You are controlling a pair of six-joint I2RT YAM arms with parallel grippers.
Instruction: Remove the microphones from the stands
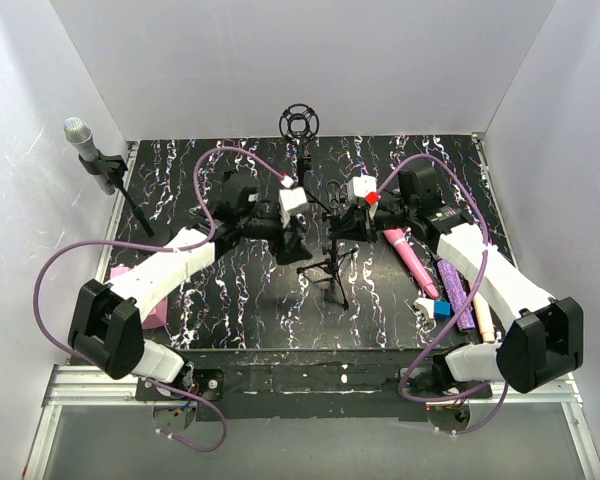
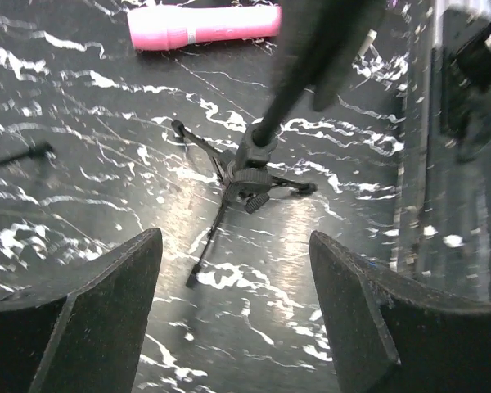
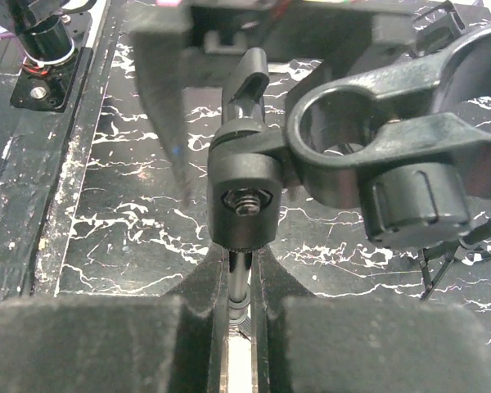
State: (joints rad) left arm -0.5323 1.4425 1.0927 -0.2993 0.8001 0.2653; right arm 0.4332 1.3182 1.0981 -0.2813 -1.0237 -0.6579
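Observation:
A small black tripod stand (image 1: 328, 270) stands mid-table; its hub (image 2: 247, 172) and legs show in the left wrist view. My right gripper (image 1: 338, 230) (image 3: 239, 258) is shut on the stand's thin metal pole (image 3: 239, 282), just under the swivel block. The stand's ring clip (image 3: 344, 139) is empty. A pink microphone (image 1: 410, 262) (image 2: 204, 24) lies flat on the table to the right of the stand. My left gripper (image 1: 296, 246) (image 2: 236, 237) hangs open just left of the stand, above the tabletop, with nothing between its fingers.
A silver-headed microphone (image 1: 80, 135) sits in a clip on a second stand leaning at the far left wall. A round shock mount (image 1: 298, 122) stands at the back. A purple glittery stick (image 1: 455, 290), a cream stick (image 1: 483, 320) and a blue block (image 1: 442, 308) lie right; a pink block (image 1: 145, 305) lies left.

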